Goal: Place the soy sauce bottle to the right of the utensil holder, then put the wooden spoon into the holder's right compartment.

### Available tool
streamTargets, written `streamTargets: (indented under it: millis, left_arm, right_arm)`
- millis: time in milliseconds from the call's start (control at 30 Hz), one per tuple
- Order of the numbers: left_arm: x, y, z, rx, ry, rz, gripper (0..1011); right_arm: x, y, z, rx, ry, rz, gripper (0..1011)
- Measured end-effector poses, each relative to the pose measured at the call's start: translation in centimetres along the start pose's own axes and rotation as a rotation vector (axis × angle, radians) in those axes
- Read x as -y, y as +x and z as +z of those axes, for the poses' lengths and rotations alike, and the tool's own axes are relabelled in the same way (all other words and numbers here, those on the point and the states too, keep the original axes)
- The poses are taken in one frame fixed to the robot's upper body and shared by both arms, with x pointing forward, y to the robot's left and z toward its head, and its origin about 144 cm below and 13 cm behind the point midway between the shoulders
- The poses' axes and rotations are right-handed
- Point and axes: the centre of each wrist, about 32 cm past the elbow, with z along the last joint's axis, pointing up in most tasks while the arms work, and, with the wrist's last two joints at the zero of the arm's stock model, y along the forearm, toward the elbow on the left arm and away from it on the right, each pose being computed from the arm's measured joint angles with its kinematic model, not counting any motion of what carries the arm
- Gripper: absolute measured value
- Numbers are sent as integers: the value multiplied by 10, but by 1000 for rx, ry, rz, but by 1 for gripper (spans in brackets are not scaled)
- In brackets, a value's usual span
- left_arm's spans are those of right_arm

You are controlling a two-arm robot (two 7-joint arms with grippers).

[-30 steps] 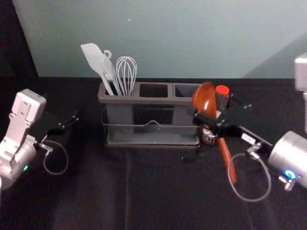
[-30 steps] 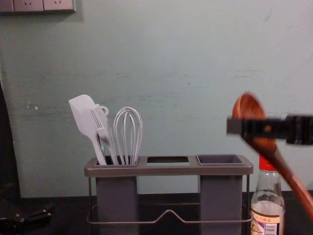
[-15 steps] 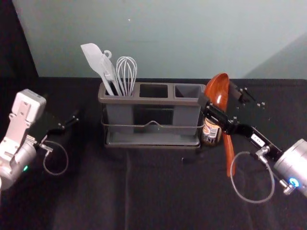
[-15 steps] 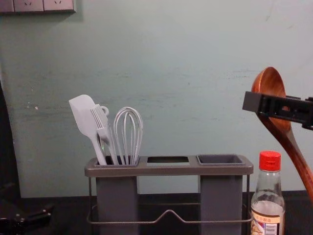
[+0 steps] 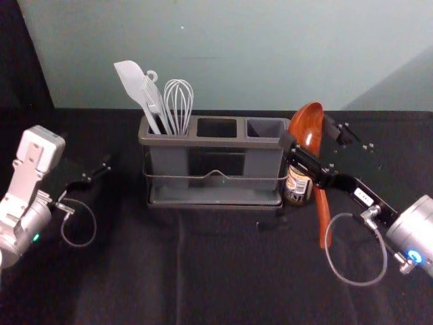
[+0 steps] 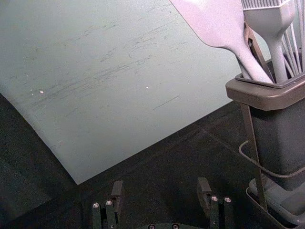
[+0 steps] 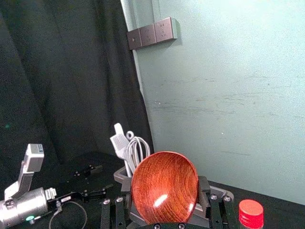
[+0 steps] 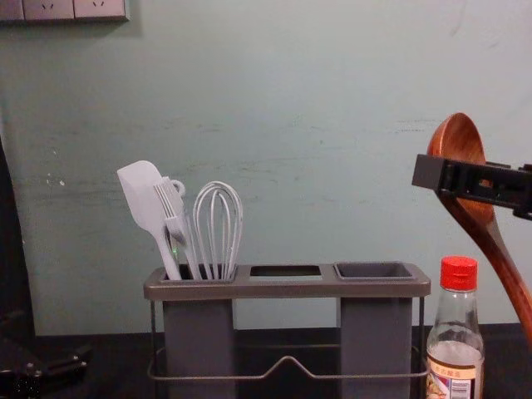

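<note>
My right gripper (image 5: 310, 143) is shut on the bowl of the wooden spoon (image 5: 308, 127), held above and right of the holder, handle slanting down. In the right wrist view the spoon's bowl (image 7: 164, 188) sits between the fingertips of the right gripper (image 7: 165, 194). The soy sauce bottle (image 8: 455, 332), red-capped, stands upright just right of the utensil holder (image 8: 287, 288). The holder's right compartment (image 8: 374, 271) has nothing in it. At the left, my left gripper (image 5: 101, 169) is parked, its fingers apart; the left wrist view has that gripper (image 6: 162, 191) too.
A white spatula (image 8: 143, 199), a brush (image 8: 173, 212) and a whisk (image 8: 218, 224) stand in the holder's left compartment. The wall (image 5: 237, 54) rises behind the dark table (image 5: 223, 271). A dark curtain (image 7: 62, 81) hangs at the left.
Over the past second my right gripper has carried the spoon up and to the right, uncovering the bottle's red cap in the chest view. It has hardly moved in the last half second.
</note>
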Motion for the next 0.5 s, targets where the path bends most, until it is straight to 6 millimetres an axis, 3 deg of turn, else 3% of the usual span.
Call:
streamTargets:
  millis: [300, 500]
  left_arm:
    - [0, 0, 0, 0, 0, 0, 1000]
    - [0, 0, 0, 0, 0, 0, 1000]
  right_arm:
    - [-2, 2, 1, 7, 32, -3, 836]
    - [-14, 11, 19, 25, 97, 8, 836]
